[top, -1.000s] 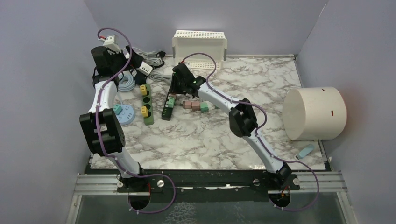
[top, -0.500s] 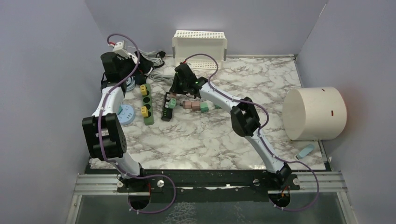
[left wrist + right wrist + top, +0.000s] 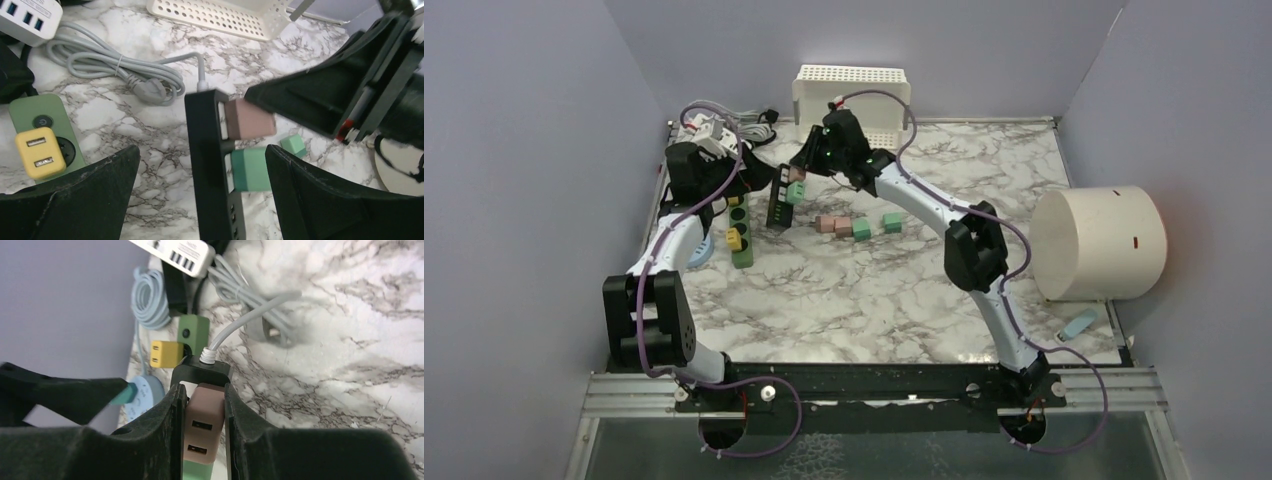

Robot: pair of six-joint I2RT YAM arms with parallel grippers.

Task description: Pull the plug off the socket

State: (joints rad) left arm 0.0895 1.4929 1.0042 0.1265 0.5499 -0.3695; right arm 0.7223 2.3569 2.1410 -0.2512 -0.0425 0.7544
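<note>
A black power strip (image 3: pixel 779 205) hangs left of centre, with a pink plug (image 3: pixel 796 173) and a green plug (image 3: pixel 794 192) sticking out of its right side. My right gripper (image 3: pixel 204 388) is shut on the pink plug (image 3: pixel 204 425), one finger on each flank, at the cable end of the strip (image 3: pixel 201 371). The green plug (image 3: pixel 196 471) sits just in front of it. My left gripper (image 3: pixel 202 150) is wide open and straddles the strip (image 3: pixel 210 165): one finger is left of the strip, the other beyond the green plug (image 3: pixel 251 169). The pink plug (image 3: pixel 249 119) is still seated in its socket.
A green strip (image 3: pixel 739 235) with yellow plugs lies left of the black one, next to a blue round socket (image 3: pixel 145 392). Grey cables (image 3: pixel 115 70) and a white USB hub (image 3: pixel 175 252) lie behind. Also present: a white basket (image 3: pixel 852 95), loose plugs (image 3: pixel 844 227) and a cream cylinder (image 3: pixel 1099 243).
My right gripper closed on the pink plug and lifted the black strip off the table. My left arm swung right from the wall and now straddles the strip.
</note>
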